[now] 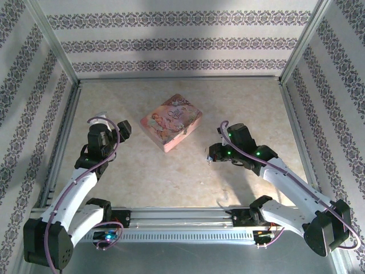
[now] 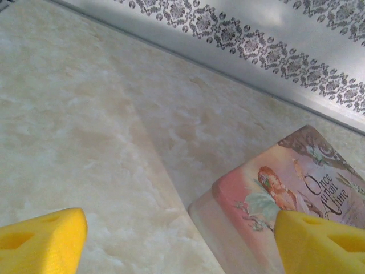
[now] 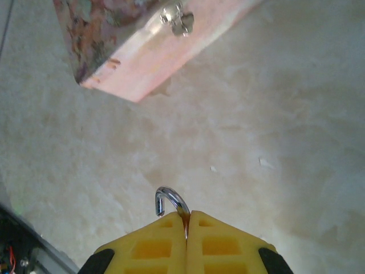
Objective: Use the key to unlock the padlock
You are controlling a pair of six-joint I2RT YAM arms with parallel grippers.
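Observation:
My right gripper [image 3: 187,216] is shut on the padlock; its silvery curved shackle [image 3: 171,201] sticks out above the yellow fingertips with one end free, and only a thin part of the lock is between the pads. In the top view the right gripper [image 1: 212,154] hangs low over the table, right of the pink tin box [image 1: 171,123]. My left gripper [image 1: 122,130] sits left of the box, open. Its yellow fingers [image 2: 43,242] stand far apart with nothing between them, and the box's near corner [image 2: 268,194] lies just ahead. The key is out of view.
The pink picture-printed box [image 3: 142,57] has a small metal latch [image 3: 178,20] on its side facing the right gripper. Patterned walls and metal frame rails [image 1: 63,131] enclose the marbled tabletop [image 1: 171,177].

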